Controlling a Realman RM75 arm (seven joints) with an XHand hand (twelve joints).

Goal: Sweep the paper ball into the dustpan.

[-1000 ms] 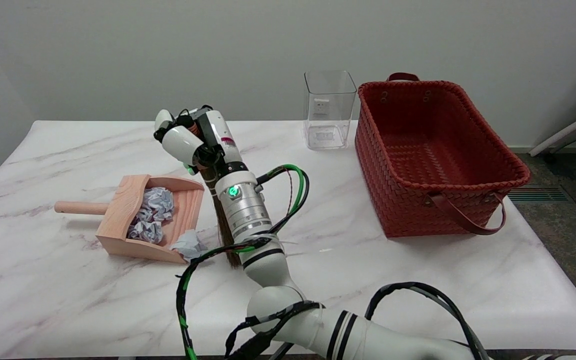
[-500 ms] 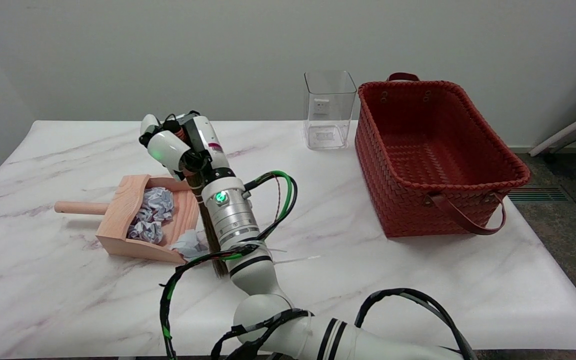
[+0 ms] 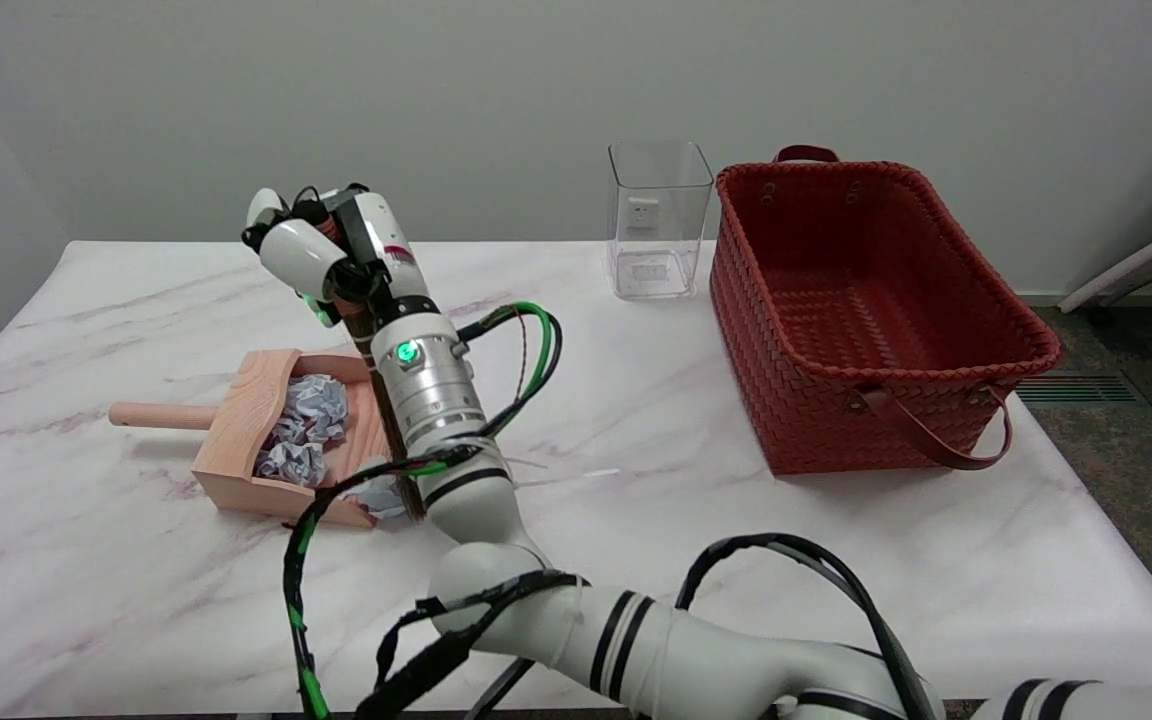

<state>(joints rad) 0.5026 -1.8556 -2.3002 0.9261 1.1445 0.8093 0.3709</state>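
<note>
My right hand (image 3: 321, 255) grips the top of a small brown broom (image 3: 388, 420), which hangs down along the forearm. Its bristles reach the table at the open mouth of a light wooden dustpan (image 3: 236, 430), which lies left of centre with its round handle pointing left. Two crumpled paper balls (image 3: 308, 425) lie inside the pan. A third paper ball (image 3: 373, 494) sits at the pan's front right lip, pressed between the bristles and the pan and partly hidden by a cable.
A red woven basket (image 3: 876, 320) with brown handles stands at the right. A clear square container (image 3: 658, 218) stands at the back, beside the basket. Black and green cables loop off my arm over the table's near side.
My right hand and the broom have moved left toward the dustpan. The bristles have come up to the loose paper ball at the pan's mouth.
</note>
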